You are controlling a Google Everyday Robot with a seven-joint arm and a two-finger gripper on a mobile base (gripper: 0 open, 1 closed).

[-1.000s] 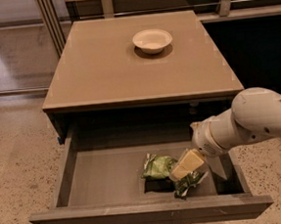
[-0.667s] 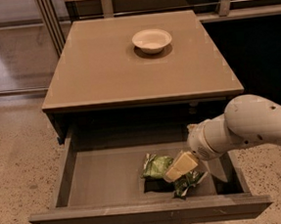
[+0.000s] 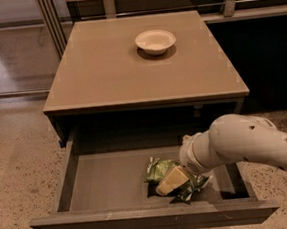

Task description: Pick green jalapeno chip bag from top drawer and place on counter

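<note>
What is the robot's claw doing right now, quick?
Claw: down in the wide grey-brown drawer, at the wrinkly shiny green foil chip bag; open or closed cannot be told.

Crumpled green jalapeno chip bag [image 3: 159,168] in open top drawer [image 3: 104,186], tool [image 3: 172,180] over it.
</note>
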